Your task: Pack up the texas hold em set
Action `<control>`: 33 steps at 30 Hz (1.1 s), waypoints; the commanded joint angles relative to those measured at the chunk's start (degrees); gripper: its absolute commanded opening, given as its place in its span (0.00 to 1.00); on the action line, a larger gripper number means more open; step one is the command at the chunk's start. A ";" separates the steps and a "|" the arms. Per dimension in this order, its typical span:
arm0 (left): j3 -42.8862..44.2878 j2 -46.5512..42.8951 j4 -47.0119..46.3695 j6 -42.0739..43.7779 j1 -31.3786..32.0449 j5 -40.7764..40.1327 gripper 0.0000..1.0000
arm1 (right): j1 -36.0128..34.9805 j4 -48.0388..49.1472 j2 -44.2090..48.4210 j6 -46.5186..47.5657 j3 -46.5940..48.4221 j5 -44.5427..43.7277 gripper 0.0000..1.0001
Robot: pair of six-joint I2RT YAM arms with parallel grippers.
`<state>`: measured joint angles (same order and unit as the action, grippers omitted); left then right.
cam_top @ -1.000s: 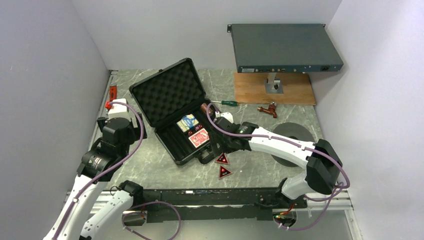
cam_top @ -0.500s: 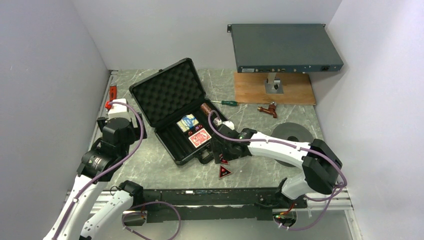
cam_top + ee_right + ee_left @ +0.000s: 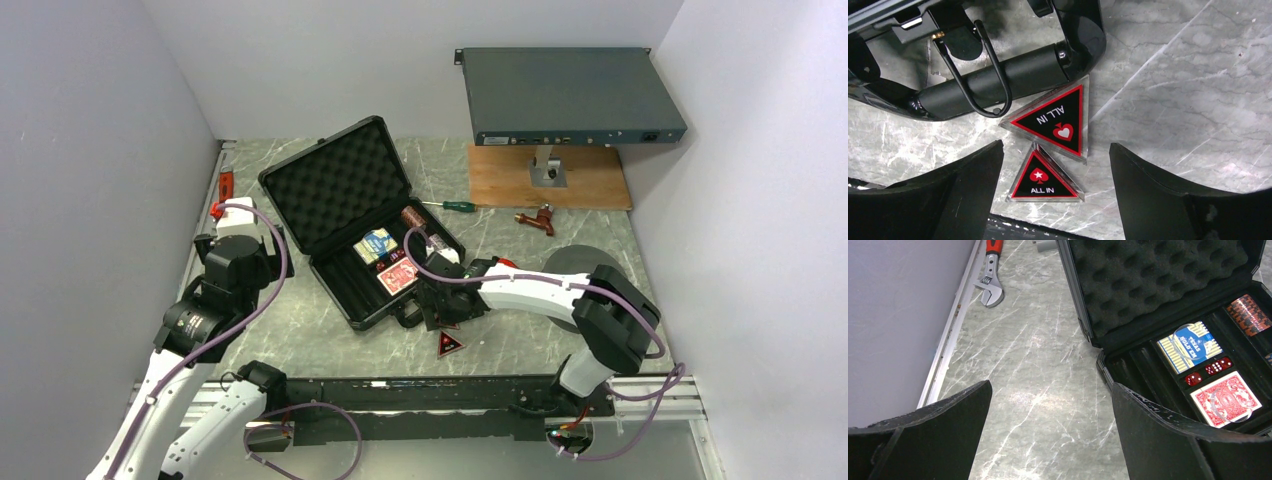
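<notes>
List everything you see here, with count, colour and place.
briefcase: one, black, open, centre of table
blue deck: one, blue, in briefcase
red deck: one, red, in briefcase
dice: two or three, red, between decks
chip roll: one, red-brown, briefcase's far end
triangular tokens: two, red-black, on table by briefcase handle
wrench: one, red-handled, far left
screwdriver: one, green-handled, right of briefcase lid
rack box: one, grey, far right, raised
wooden board: one, brown, beneath rack box
small tool: one, red-brown, by the board
disc: one, black, right of briefcase
left fingers: two, black, open, nothing between them
right fingers: two, black, open, tokens between them
</notes>
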<state>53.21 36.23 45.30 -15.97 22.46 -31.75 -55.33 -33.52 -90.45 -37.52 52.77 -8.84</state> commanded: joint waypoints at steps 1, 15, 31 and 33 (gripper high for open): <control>0.67 0.41 -1.35 -0.40 -0.22 -0.20 0.96 | -0.30 2.23 -0.66 0.85 2.37 -0.04 0.80; 0.67 1.13 -1.39 -0.25 -0.22 0.18 0.96 | -0.30 3.41 -2.53 1.13 2.75 0.30 0.79; 0.75 1.31 -1.42 -0.12 -0.27 0.06 0.96 | -0.30 2.78 -4.26 2.00 4.33 -0.51 0.73; 0.75 1.45 -1.43 -0.12 -0.31 0.10 0.95 | -0.30 2.63 -4.37 2.03 4.48 -0.64 0.73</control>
<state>53.19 37.36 45.28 -15.97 22.46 -31.75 -55.33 -31.35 -94.59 -36.14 54.98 -8.47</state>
